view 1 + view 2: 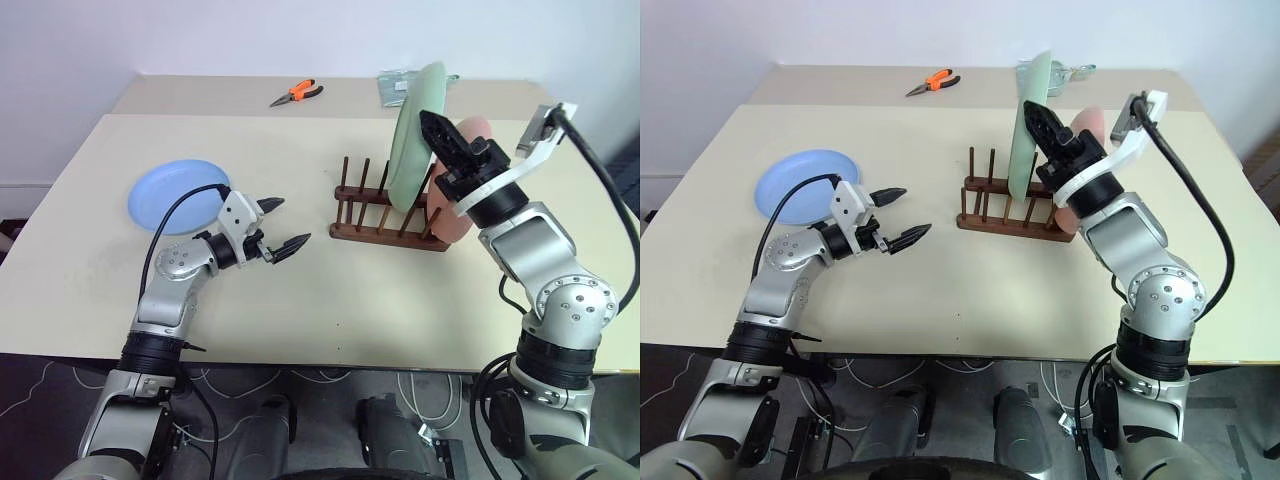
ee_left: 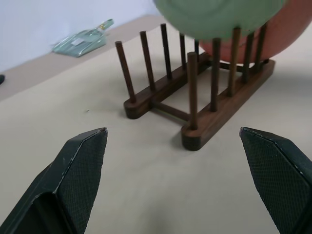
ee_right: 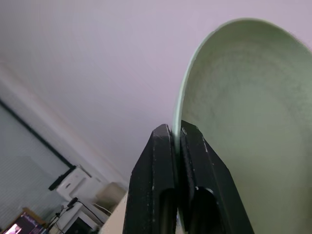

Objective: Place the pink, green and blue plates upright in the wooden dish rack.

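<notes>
Pale green plate (image 1: 412, 135), matte, upright, rim pinched

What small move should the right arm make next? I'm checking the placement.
Probably ease the green plate straight down into a rack slot beside the pink plate: the right tool grips its rim, and the plate hangs over the pegs, not yet seated.

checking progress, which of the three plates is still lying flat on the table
The blue plate: it lies flat, while the pink plate stands in the rack and the right gripper holds the green plate.
</notes>
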Controlling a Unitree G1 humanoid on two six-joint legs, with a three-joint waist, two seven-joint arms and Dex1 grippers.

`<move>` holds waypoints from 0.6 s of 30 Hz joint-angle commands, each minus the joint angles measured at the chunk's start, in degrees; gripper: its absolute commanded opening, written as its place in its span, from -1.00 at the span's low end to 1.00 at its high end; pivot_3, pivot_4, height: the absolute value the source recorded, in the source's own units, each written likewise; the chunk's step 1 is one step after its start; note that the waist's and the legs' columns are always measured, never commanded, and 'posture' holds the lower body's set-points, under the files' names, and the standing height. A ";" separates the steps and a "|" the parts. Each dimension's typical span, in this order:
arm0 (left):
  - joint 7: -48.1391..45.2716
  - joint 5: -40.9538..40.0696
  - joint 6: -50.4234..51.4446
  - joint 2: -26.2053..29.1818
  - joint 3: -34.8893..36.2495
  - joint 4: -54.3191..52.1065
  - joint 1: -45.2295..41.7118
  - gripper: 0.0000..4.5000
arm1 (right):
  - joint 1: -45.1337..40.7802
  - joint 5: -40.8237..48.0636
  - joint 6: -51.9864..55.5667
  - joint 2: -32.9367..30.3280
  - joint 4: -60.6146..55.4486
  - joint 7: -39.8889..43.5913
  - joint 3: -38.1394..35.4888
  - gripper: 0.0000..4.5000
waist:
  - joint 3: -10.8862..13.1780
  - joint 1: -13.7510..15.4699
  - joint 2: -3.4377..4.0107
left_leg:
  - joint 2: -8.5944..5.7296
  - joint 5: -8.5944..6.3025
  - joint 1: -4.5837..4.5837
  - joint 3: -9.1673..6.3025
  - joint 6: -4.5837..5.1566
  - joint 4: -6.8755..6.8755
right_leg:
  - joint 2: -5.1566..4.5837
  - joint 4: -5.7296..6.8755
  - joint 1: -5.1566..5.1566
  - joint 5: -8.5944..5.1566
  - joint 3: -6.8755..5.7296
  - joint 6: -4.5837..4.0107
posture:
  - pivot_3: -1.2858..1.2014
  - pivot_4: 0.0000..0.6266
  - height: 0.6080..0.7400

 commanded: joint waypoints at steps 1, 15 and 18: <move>-0.19 -0.76 0.16 0.31 0.43 -2.11 -0.05 1.00 | -2.10 -1.15 -0.11 0.25 1.17 -0.84 0.11 -0.99 | 0.00 -0.04 0.00 | 0.00 0.00 0.00 0.00 0.00 -0.01 | 0.00 0.00 -0.01 0.00 0.00 0.00 | 0.03 -0.52 1.00; 0.77 -0.52 1.85 1.10 1.35 -3.70 1.12 1.00 | -9.69 -24.42 -2.75 -10.02 -0.06 12.29 7.05 0.73 | 0.01 0.00 0.02 | -0.01 0.00 0.00 0.07 0.00 0.00 | 0.00 -0.02 -0.03 0.00 0.00 0.01 | 0.03 -0.52 1.00; 1.09 -0.65 2.48 1.75 1.68 -3.68 1.36 1.00 | -10.89 -30.19 -2.98 -12.83 0.62 15.16 8.48 0.73 | 0.01 0.01 0.02 | -0.01 0.00 0.00 0.07 0.00 -0.02 | 0.00 -0.03 -0.02 0.00 0.00 0.01 | 0.03 -0.52 1.00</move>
